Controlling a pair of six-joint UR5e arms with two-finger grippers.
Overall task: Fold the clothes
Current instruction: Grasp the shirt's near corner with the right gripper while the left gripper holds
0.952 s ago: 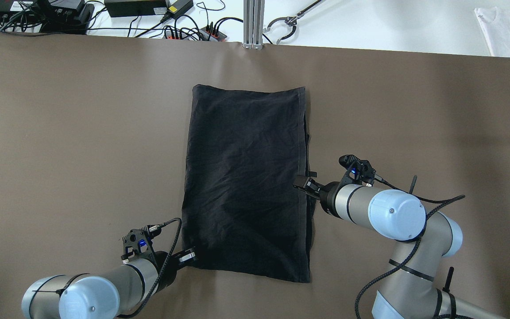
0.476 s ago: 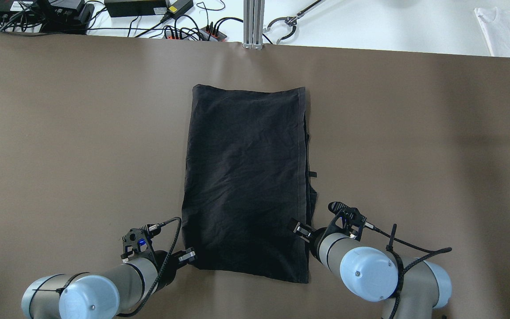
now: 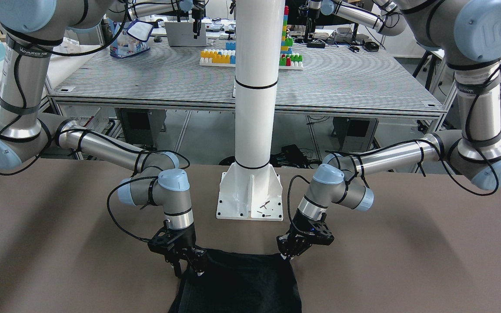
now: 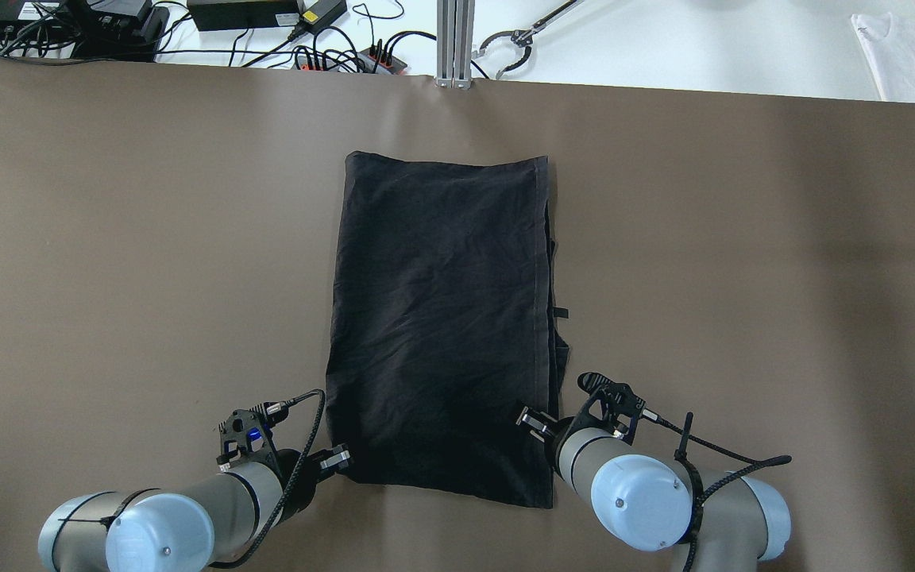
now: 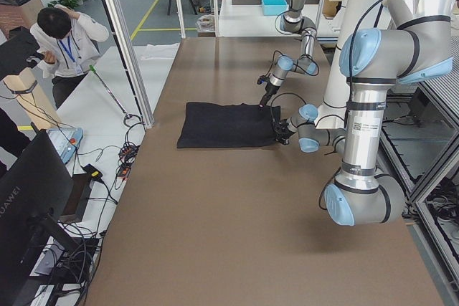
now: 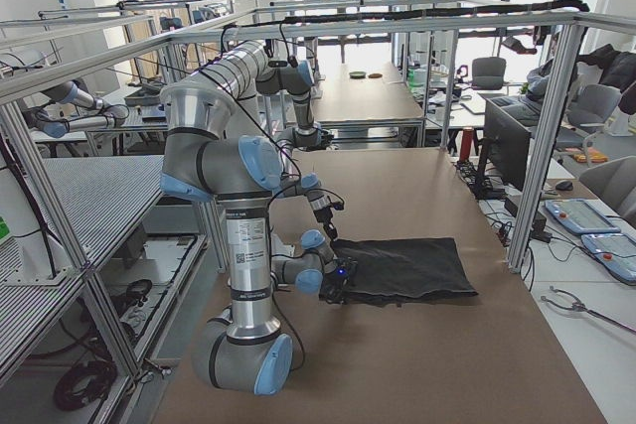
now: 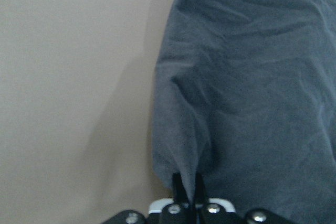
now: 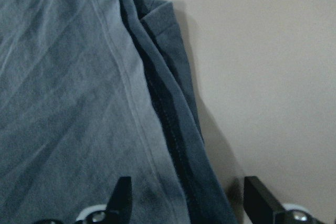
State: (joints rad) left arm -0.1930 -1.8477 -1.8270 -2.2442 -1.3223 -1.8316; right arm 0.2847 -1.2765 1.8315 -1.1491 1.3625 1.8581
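On the brown table cover (image 4: 108,238), overhead: thin black fabric garment (image 4: 442,318) lies flat, roughly rectangular, long axis running away from the robot, midway between the arms. Left gripper (image 4: 336,458) sits at the garment's near left corner, touching the cloth. Right gripper (image 4: 533,421) hangs over the near stretch of the right hem, where layered edges show.

Front-facing view: both grippers point down at the garment's robot-side edge, one per corner, in front of the white pillar's base plate (image 3: 250,195).

Left wrist camera: fingers (image 7: 186,184) pressed together, pinching a raised fold at the garment's edge.

Right wrist camera: fingers (image 8: 123,198) spread wide; stitched hem and under-layer lie between them, ungripped.

Left side view: garment flat on the table close to the robot; a person (image 5: 64,41) stands beyond the table's far edge
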